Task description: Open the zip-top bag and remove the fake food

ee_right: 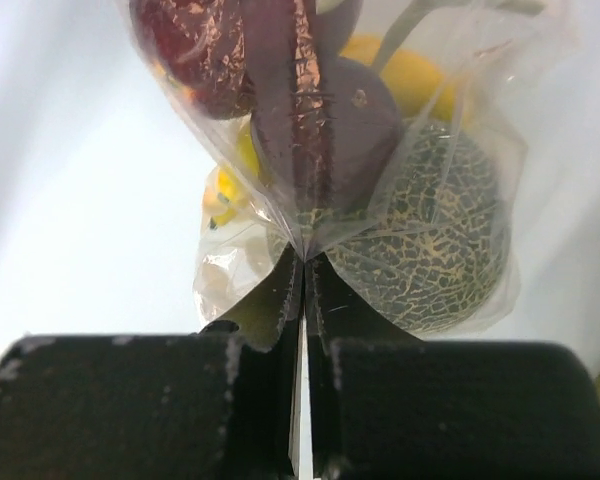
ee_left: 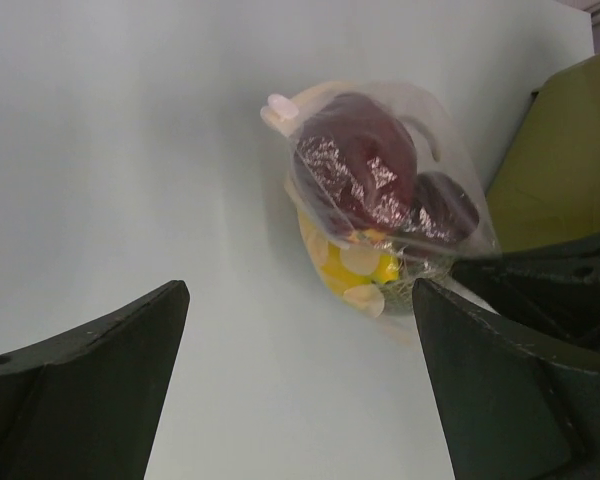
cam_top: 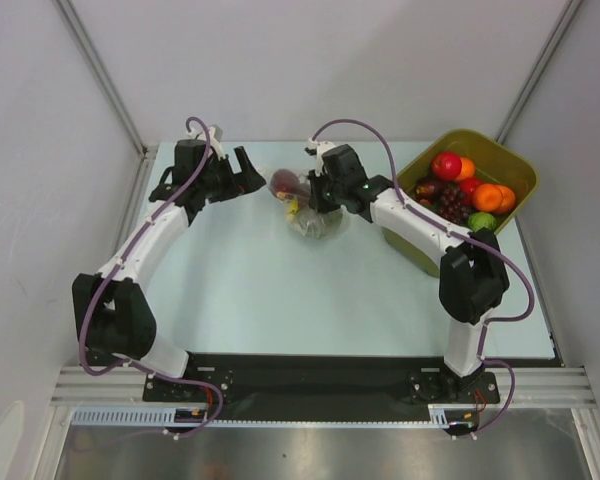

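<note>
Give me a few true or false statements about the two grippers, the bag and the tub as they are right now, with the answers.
1. The right gripper is shut on the zip-top bag. True.
2. The left gripper is clamped on the bag too. False: its jaws stand wide apart, short of the bag.
3. The bag has been emptied. False: the fake food is inside it.
4. The olive-green tub holds toy fruit. True.
</note>
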Robot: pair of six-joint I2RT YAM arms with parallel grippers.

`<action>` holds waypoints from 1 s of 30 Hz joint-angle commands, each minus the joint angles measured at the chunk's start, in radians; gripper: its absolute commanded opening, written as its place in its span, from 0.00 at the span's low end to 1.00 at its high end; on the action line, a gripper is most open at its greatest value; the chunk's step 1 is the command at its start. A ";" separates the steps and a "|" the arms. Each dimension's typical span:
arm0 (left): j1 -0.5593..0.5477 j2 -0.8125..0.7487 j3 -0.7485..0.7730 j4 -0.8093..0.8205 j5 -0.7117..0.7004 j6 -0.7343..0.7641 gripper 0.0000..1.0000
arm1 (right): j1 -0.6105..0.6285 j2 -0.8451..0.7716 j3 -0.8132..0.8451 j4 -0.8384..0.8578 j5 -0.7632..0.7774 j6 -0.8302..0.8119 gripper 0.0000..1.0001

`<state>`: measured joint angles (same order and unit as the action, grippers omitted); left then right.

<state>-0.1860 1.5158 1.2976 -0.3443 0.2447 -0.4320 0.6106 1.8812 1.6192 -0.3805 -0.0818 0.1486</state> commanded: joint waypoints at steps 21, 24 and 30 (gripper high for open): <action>0.011 0.135 -0.021 0.168 0.076 -0.148 0.91 | 0.121 -0.103 -0.064 0.097 0.097 0.151 0.00; 0.010 0.150 -0.003 0.174 0.079 -0.148 0.88 | 0.132 -0.102 -0.079 0.112 0.093 0.161 0.00; 0.010 0.173 0.008 0.199 0.093 -0.152 0.72 | 0.153 -0.109 -0.096 0.117 0.074 0.177 0.00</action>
<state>-0.1829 1.6768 1.2583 -0.1982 0.3161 -0.5762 0.7525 1.8400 1.5276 -0.3256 0.0021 0.3031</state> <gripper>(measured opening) 0.747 0.010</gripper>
